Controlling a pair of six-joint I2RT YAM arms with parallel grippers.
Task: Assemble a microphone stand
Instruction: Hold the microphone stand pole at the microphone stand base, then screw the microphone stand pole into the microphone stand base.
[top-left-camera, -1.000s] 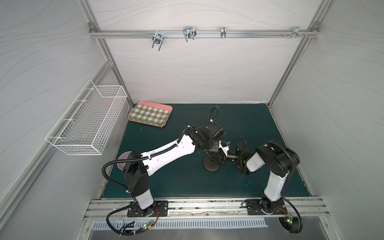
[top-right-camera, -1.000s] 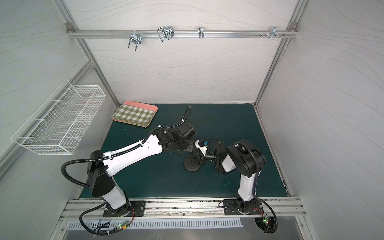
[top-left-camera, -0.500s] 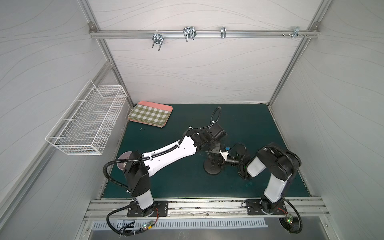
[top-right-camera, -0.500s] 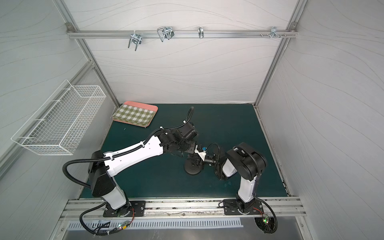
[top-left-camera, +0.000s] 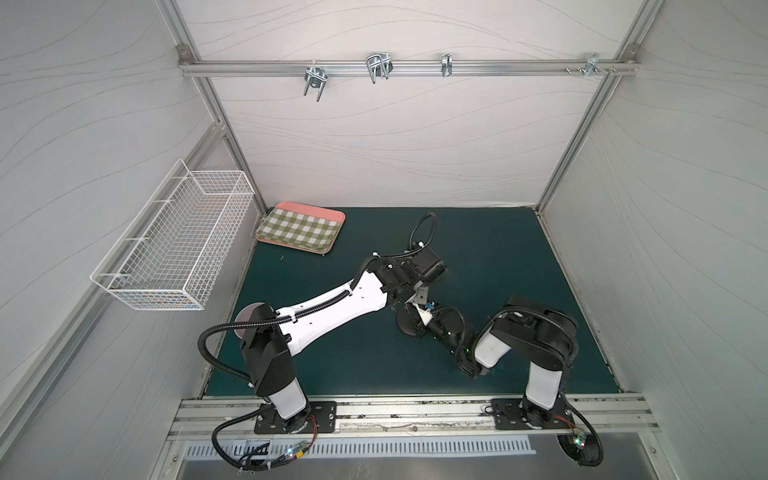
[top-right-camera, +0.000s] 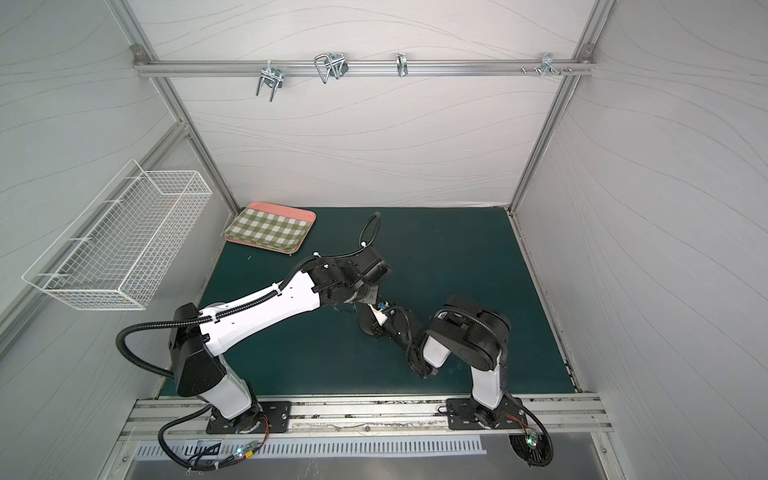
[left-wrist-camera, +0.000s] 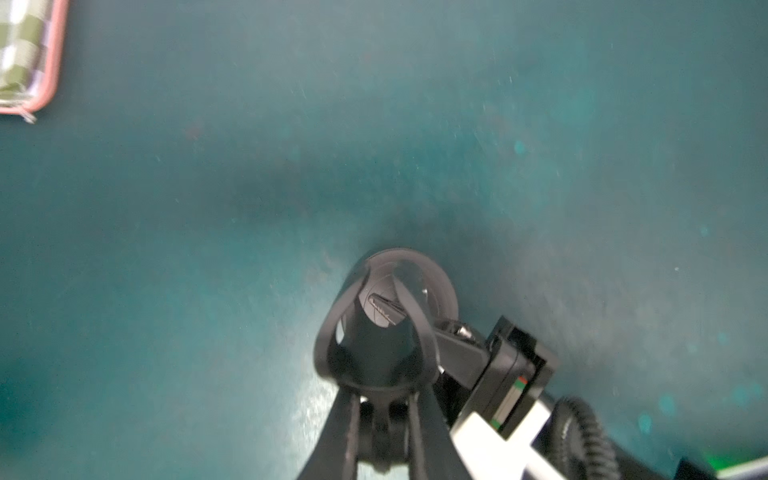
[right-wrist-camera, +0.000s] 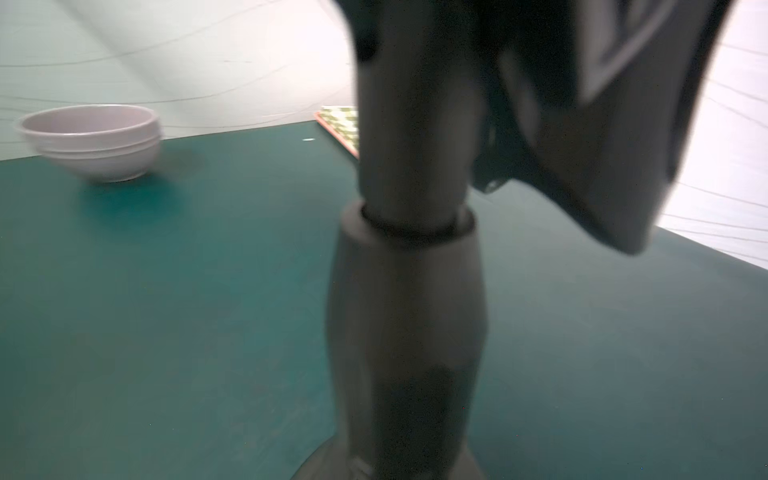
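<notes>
- Two arms are bolted at the near edge, left arm (top-left-camera: 332, 307) at 7 o'clock and right arm (top-left-camera: 536, 332) at 5 o'clock. Both reach in to the middle of the green surface (top-left-camera: 498, 257).
- microphone stand (top-right-camera: 368, 326): about mid-surface, a touch toward 6 o'clock, and mostly hidden under the two wrists in both top views.
- base (left-wrist-camera: 432, 286): black disc lying flat on the surface.
- rod (right-wrist-camera: 411, 124): upright, with its lower end inside the collar of the neck (right-wrist-camera: 407, 311) that rises from the base. The view is blurred.
- clip (left-wrist-camera: 326, 345): U-shaped, on top of the rod, directly over the base in the left wrist view.
- left jaws: pointing down from above and clenched on the rod just under the clip, with a finger (left-wrist-camera: 347, 432) on each side.
- right jaws: low, coming at the stand from its 4 o'clock side and right at the neck. Only one finger is clear, so I cannot tell whether they are clenched or released.
- bowl (right-wrist-camera: 95, 141): pale and upright at 9 o'clock, well apart from the stand.
- tray (top-left-camera: 301, 226): green check with a pink rim, in the 11 o'clock corner.
- wire basket (top-left-camera: 178, 249): white, hung on the side wall at 9 to 10 o'clock.
- rail (top-left-camera: 498, 68): on the back wall at 12 o'clock, carrying metal hooks.
</notes>
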